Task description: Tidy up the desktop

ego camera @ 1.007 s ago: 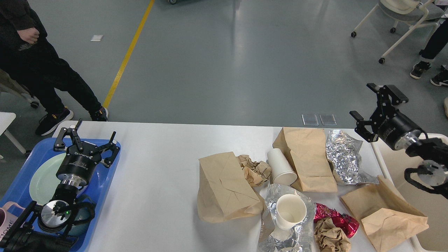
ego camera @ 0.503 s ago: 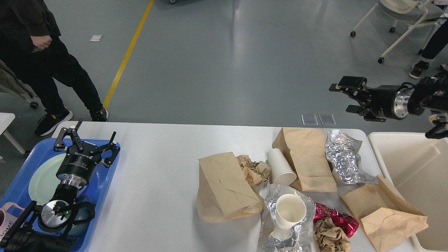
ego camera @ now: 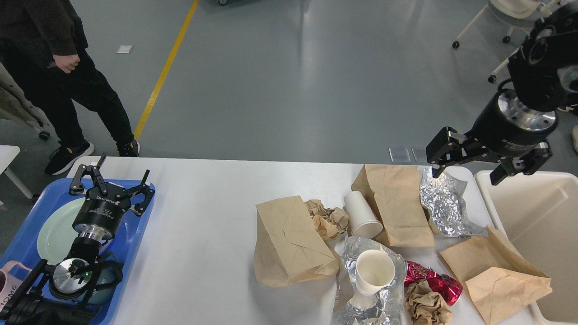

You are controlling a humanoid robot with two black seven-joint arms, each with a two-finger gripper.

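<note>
The white desktop (ego camera: 207, 234) carries rubbish on its right half: three brown paper bags (ego camera: 289, 241) (ego camera: 397, 203) (ego camera: 501, 275), a lying white paper cup (ego camera: 361, 215), an upright paper cup (ego camera: 375, 273) on silver foil (ego camera: 361, 298), another silver foil wrapper (ego camera: 445, 203), crumpled brown paper (ego camera: 327, 219) (ego camera: 424, 307) and a red shiny wrapper (ego camera: 433, 280). My right gripper (ego camera: 469, 174) is open and empty, pointing down high above the far foil wrapper and the table's back right corner. My left gripper (ego camera: 110, 174) is open and empty above the blue tray (ego camera: 140, 225).
The blue tray at the left holds a pale green plate (ego camera: 54, 230) and a pink mug (ego camera: 9, 282). A beige bin (ego camera: 537, 225) stands off the table's right edge. A person (ego camera: 49, 67) stands at the back left; a wheeled chair (ego camera: 515, 22) is at the back right.
My right arm swung up from over the bin and turned; its gripper now points down over the back right corner of the table. The left arm has not moved. The person shifted slightly.
</note>
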